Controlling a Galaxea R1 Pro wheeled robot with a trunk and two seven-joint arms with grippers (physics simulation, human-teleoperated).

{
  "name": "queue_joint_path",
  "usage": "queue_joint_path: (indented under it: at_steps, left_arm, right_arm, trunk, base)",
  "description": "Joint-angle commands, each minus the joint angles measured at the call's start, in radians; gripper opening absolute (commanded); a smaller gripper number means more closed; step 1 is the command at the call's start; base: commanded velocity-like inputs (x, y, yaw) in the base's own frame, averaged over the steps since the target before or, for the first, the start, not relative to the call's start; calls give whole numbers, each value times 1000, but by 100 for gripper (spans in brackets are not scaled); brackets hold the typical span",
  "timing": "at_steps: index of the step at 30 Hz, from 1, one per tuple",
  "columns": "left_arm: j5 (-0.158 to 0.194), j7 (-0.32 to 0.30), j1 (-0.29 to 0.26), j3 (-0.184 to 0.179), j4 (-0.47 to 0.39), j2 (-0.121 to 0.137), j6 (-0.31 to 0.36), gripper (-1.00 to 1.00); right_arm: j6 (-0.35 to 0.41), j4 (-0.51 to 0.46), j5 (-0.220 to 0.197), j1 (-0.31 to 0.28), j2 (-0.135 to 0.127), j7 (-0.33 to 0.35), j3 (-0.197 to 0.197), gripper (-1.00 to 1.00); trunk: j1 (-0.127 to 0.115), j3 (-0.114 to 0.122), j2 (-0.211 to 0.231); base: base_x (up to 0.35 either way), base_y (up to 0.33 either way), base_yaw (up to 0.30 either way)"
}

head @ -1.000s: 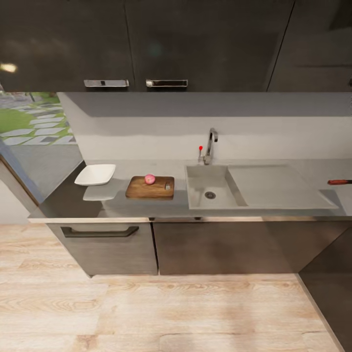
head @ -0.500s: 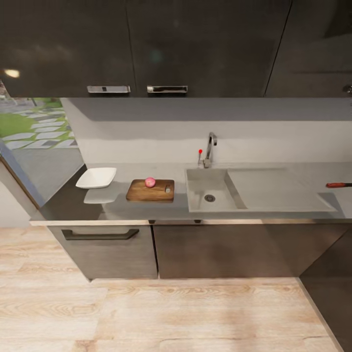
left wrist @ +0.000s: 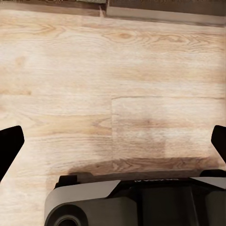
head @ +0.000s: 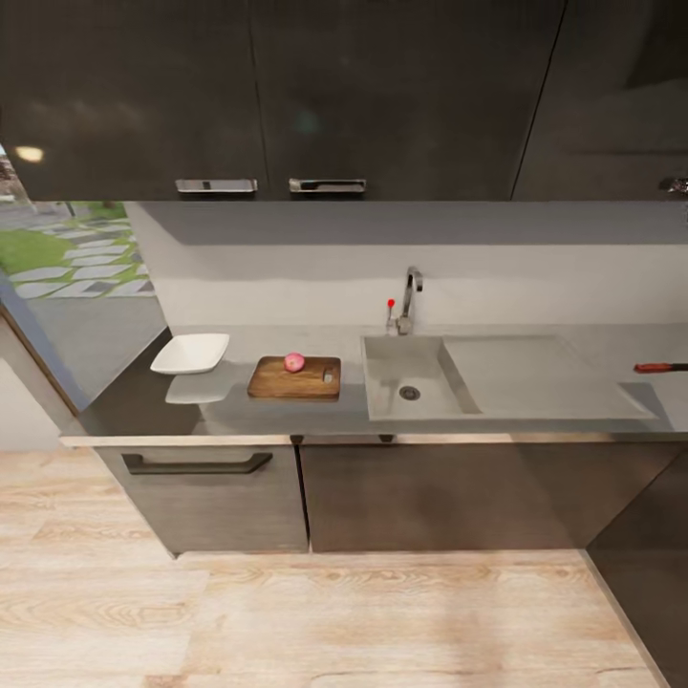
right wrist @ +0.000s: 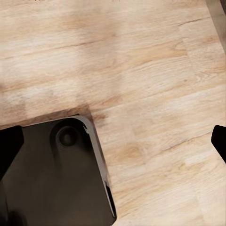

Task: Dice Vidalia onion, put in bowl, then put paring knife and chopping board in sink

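Nearest is the pale wooden floor [head: 344,612], and both wrist views look down at it: the left claw [left wrist: 113,141] has its dark fingertips spread wide apart at the picture's edges with nothing between them, and the right claw [right wrist: 113,141] is spread just as wide and empty above the robot's dark base [right wrist: 52,174]. Beyond the floor stand the dark cabinets [head: 401,492] under the bench [head: 287,419]. The Vidalia onion [head: 294,362] already sits whole on the chopping board [head: 294,378], just beside the sink [head: 406,377], whose basin holds nothing. So step one looks done; dicing, filling the bowl [head: 190,353] near the bench's left end, and sinking knife and board remain. The paring knife [head: 661,367] lies well apart at the right end, past the drainboard [head: 535,375]. Nothing blocks the reach; the chrome tap [head: 411,298] stands at the back edge
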Motion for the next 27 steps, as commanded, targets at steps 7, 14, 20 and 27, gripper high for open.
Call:
queue_joint_path:
  at_steps: [7, 14, 20, 27]
  left_arm:
    - [10, -3, 0, -3, 2, 1, -3, 100]
    - [10, -3, -1, -2, 5, 0, -3, 100]
    - [10, -3, -1, -2, 7, 0, -3, 100]
    - [10, -3, -1, -2, 7, 1, -3, 100]
  right_arm:
    - [-1, -2, -2, 1, 1, 1, -3, 100]
    - [-1, -2, -2, 1, 1, 1, -3, 100]
    - [-1, -2, -2, 1, 1, 1, -3, 100]
    - [-1, -2, -2, 1, 1, 1, -3, 100]
  trunk:
    - [1, 9, -2]
    - [1, 20, -2]
    - [1, 30, -2]
    - [1, 41, -2]
  base:
    - [0, 0, 0]
    - [0, 0, 0]
    - [0, 0, 0]
    - [0, 0, 0]
